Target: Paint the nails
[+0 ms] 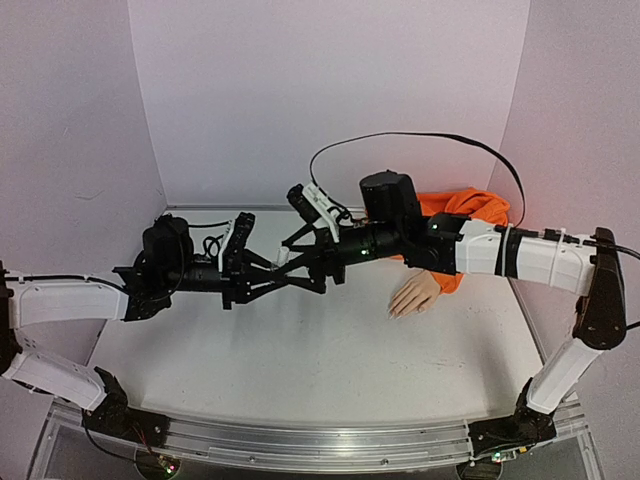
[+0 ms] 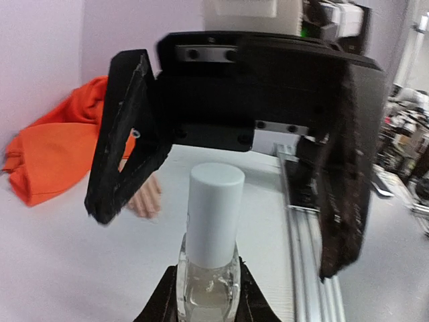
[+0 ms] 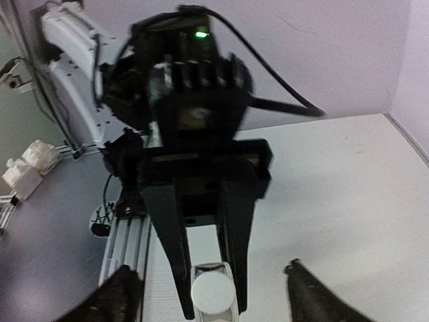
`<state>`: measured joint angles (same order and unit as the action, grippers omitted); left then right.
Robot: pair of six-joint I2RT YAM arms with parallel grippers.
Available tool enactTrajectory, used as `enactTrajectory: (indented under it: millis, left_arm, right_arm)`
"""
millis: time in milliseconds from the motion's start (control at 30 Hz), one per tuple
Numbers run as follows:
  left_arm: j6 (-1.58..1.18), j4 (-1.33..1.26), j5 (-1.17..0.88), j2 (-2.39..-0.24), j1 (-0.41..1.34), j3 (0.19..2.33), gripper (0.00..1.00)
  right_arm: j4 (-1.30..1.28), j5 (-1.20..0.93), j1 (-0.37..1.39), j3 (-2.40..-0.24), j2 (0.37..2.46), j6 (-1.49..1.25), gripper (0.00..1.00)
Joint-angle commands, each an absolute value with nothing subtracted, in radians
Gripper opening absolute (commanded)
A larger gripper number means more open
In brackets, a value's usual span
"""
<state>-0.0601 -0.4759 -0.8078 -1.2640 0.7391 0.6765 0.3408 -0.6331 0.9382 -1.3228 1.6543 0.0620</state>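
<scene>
The left gripper (image 2: 208, 310) is clamped on the clear body of the bottle (image 2: 206, 288). It holds the bottle upright above the table (image 1: 300, 370), with the white cap (image 2: 214, 211) standing free above its fingers. That grip looks meant to steady the bottle so the other arm can work the cap.

The right gripper (image 2: 214, 241) faces it with jaws apart, one finger on each side of the cap and neither touching it. The right wrist view agrees: the cap sits low between its spread fingers. I judge the step in hand is closing on the cap to unscrew it and draw out the brush; no brush shows.

The grippers meet over the middle of the table, nearer the back edge. The nails (image 1: 396, 311) are on the pale hand (image 1: 416, 294), which lies flat toward the right edge with its fingers pointing left and somewhat toward the near edge. Its orange sleeve (image 1: 470, 205) is bunched in the back right corner. The nails lie well apart from both sets of jaws, off to their right beside the right arm. They are too small to tell whether any are painted.
</scene>
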Motion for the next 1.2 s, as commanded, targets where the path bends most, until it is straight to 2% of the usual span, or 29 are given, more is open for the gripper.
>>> enactTrajectory:
  millis: [0,33,200,400,633,867,1000,1100,1167]
  left_arm:
    - [0.035,-0.528,-0.333,-1.196,0.775,0.637,0.00]
    - [0.051,-0.524,-0.261,-1.193,0.781,0.633,0.00]
    - [0.099,-0.501,-0.019,-1.204,0.802,0.639,0.00]
    - [0.124,-0.484,0.126,-1.243,0.837,0.662,0.00]
    - [0.143,-0.463,0.175,-1.264,0.862,0.682,0.00]
    - [0.135,-0.443,0.193,-1.268,0.867,0.686,0.00]
    - [0.127,-0.432,0.186,-1.258,0.868,0.687,0.00]
    - [0.114,-0.422,0.181,-1.247,0.868,0.689,0.00]
    - [0.101,-0.414,0.161,-1.238,0.869,0.690,0.00]
  right_arm:
    - [0.374,-0.253,0.938,-1.332,1.621,-0.132,0.98]
    - [0.367,-0.210,0.938,-1.336,1.628,-0.164,0.98]
    - [0.328,-0.275,0.939,-1.404,1.665,-0.238,0.97]
    - [0.343,-0.164,0.943,-1.477,1.754,-0.488,0.78]
    - [0.344,-0.087,0.971,-1.589,1.855,-0.554,0.53]
    - [0.330,-0.110,0.996,-1.668,1.940,-0.563,0.44]
    - [0.328,-0.115,0.998,-1.673,1.953,-0.563,0.32]
    - [0.328,-0.121,0.997,-1.673,1.954,-0.560,0.28]
    - [0.330,-0.138,0.997,-1.671,1.958,-0.551,0.20]
